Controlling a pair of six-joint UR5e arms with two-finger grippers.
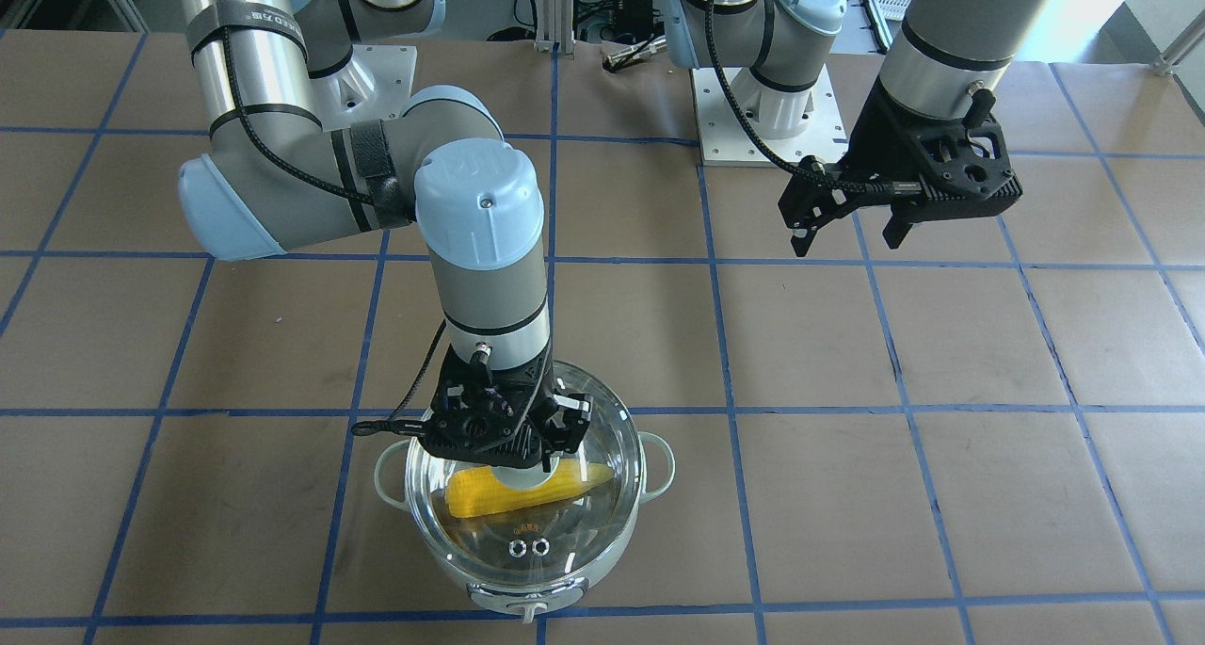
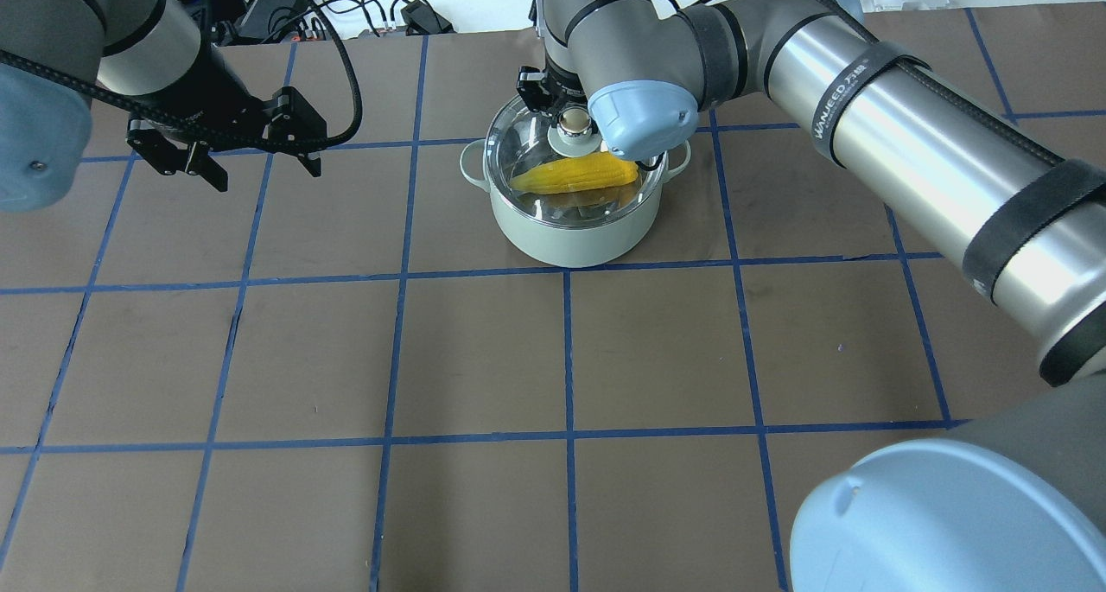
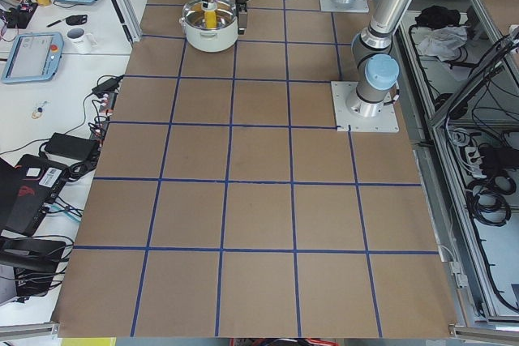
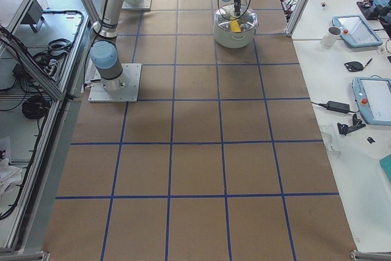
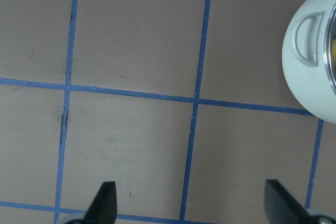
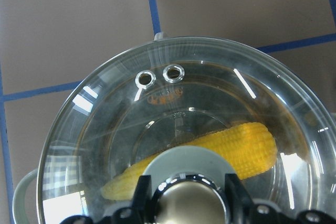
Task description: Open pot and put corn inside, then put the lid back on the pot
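The pale mint-green pot (image 1: 381,483) stands on the table, also seen in the overhead view (image 2: 562,238). The yellow corn (image 1: 490,494) lies inside it, visible through the glass. The clear glass lid (image 1: 565,532) sits over the pot's rim; I cannot tell whether it rests fully. My right gripper (image 1: 523,464) is straight above the pot, its fingers (image 6: 143,195) closed against both sides of the lid's knob (image 6: 189,205). The corn (image 6: 247,145) shows under the lid (image 6: 105,129) in the right wrist view. My left gripper (image 1: 847,240) hangs open and empty well to the side, above bare table.
The brown table surface (image 2: 484,359) has a grid of blue tape lines. The left wrist view shows the pot's side handle (image 5: 307,40) at its right edge. Cables and a power block (image 1: 631,9) lie behind the arm bases.
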